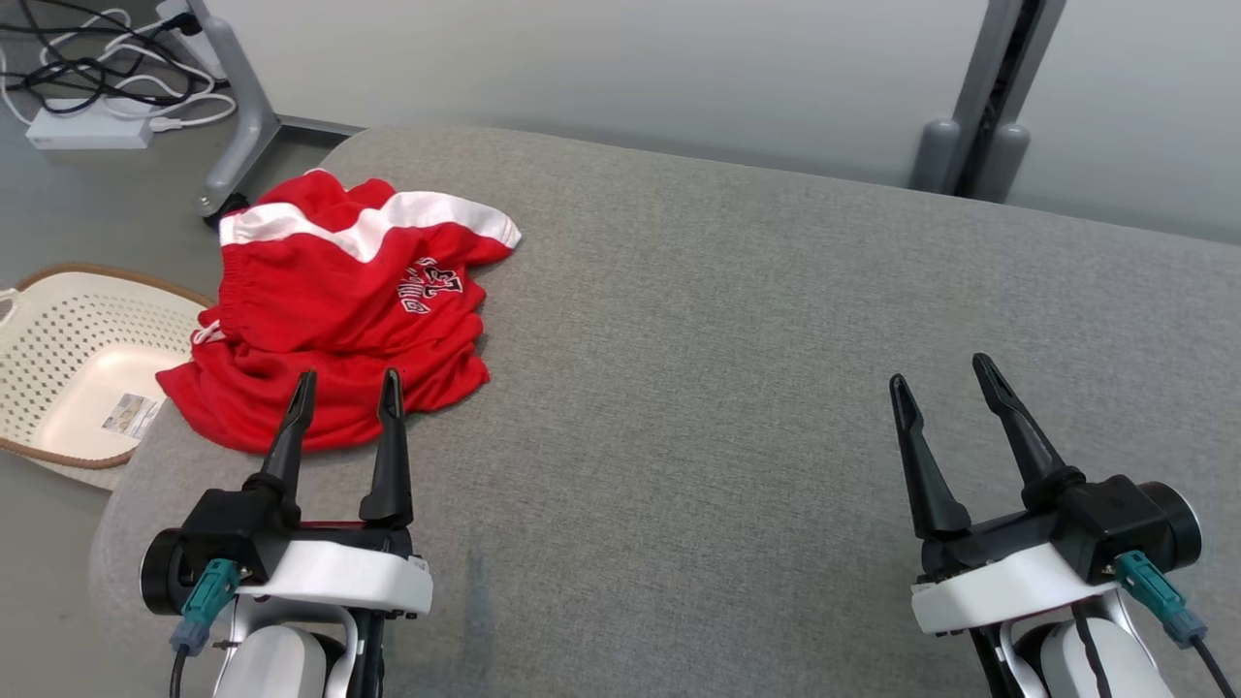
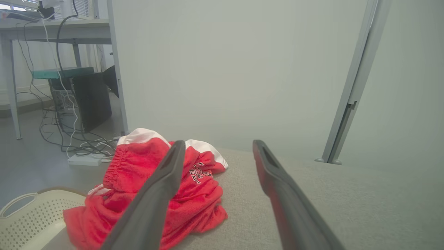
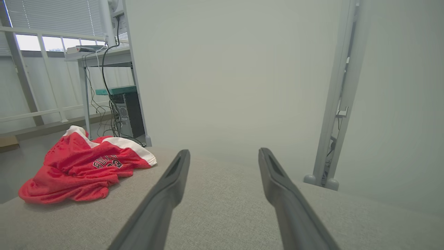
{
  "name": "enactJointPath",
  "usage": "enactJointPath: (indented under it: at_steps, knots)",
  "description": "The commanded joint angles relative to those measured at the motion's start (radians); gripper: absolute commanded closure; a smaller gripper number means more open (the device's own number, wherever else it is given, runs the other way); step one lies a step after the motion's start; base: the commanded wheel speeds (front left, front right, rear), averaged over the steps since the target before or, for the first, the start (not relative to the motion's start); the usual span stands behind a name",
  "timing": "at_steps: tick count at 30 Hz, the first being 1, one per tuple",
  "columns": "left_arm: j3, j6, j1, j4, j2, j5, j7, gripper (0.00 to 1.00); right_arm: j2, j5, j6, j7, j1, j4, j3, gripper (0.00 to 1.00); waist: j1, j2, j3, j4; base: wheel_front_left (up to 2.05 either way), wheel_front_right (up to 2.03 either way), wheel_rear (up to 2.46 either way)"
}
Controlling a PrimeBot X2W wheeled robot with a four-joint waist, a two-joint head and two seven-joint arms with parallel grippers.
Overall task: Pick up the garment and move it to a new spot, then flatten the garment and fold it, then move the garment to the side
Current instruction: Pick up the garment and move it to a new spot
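Progress: none of the steps done, judging by the layout. Not lifted, not flattened, not folded; pick-up, fold and final move to the side all left.
Garment [image 1: 339,301]: red sports item, prob. shorts, in a crumpled heap. Upper left of head view, at left edge of the pad, low corner drooping toward the basket.
Garment fabric: thin, looks like a mesh knit, limp, many creases. White band, gathered elastic waist, dark printed lettering (unreadable).
Left gripper [image 1: 349,375]: lower left. Jaws wide apart, holding nothing. Tips overlap the garment's near hem in head view; contact can't be told.
Right gripper [image 1: 938,369]: lower right. Jaws wide apart, empty, over bare pad, well apart from the garment.
Fingers [image 2: 163,187]: long, dark, matte, tapering to narrow tips.
Pad [image 1: 727,339]: grey woven cloth, cushioned look, rounded corners.
Basket [image 1: 58,330]: cream plastic, perforated walls, brown rim, paper label inside. Left edge of head view, just beside the pad and lower down.
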Motion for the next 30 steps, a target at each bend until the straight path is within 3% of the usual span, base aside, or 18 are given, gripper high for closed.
enactJointPath:
  at_steps: [1, 13, 22, 30]
  knots:
    - [0.005, 0.008, -0.006, -0.005, 0.004, -0.007, -0.004, 0.00, -0.009, -0.003, 0.002, -0.006, -0.008, -0.006, 0.000, 0.00, 0.0000, 0.0000, 0.001, 0.026, 0.00, 0.00, 0.00]
    - [0.020, 0.024, -0.002, -0.017, 0.004, -0.036, -0.004, 0.00, -0.019, -0.003, 0.002, -0.006, -0.015, -0.007, 0.006, 0.00, 0.0000, 0.0000, 0.024, 0.074, 0.00, 0.00, 0.00]
    - [0.068, 0.036, -0.073, -0.001, 0.004, -0.061, -0.004, 0.00, -0.042, -0.005, 0.002, -0.006, -0.039, -0.010, 0.013, 0.00, 0.0000, 0.0000, 0.087, 0.056, 0.00, 0.00, 0.00]
    - [0.135, 0.036, -0.231, 0.082, 0.003, -0.109, -0.004, 0.00, -0.079, -0.012, 0.002, -0.006, -0.088, -0.018, 0.023, 0.00, 0.0000, 0.0000, 0.201, 0.021, 0.00, 0.00, 0.00]
